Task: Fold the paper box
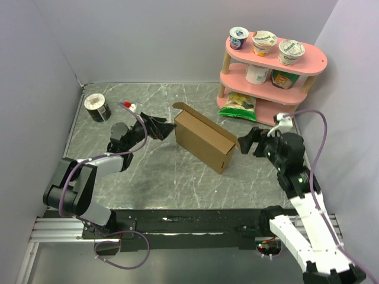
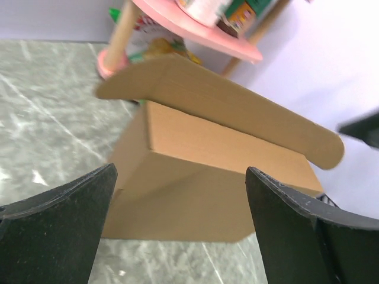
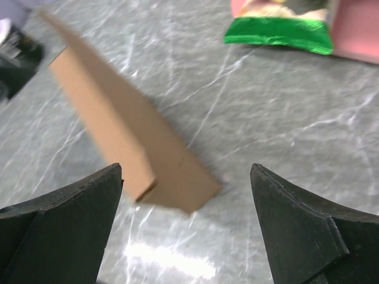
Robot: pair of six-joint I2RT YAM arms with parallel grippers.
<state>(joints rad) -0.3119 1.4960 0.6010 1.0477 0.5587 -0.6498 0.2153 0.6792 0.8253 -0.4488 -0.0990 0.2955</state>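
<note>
1. The paper box [image 1: 202,141] stands as a brown rectangular block at the middle of the grey marbled table [image 1: 148,177]. One flap is raised along its far long side.
2. The left gripper [image 1: 163,128] is spread wide and holds nothing, with its tips just beside the box's left end.
3. The right gripper [image 1: 247,142] is also spread wide and empty, near the box's right end.
4. A pink shelf [image 1: 314,59] carrying yogurt cups [image 1: 265,42] stands behind on the right, and a green snack bag [image 1: 238,105] lies at its foot.
</note>
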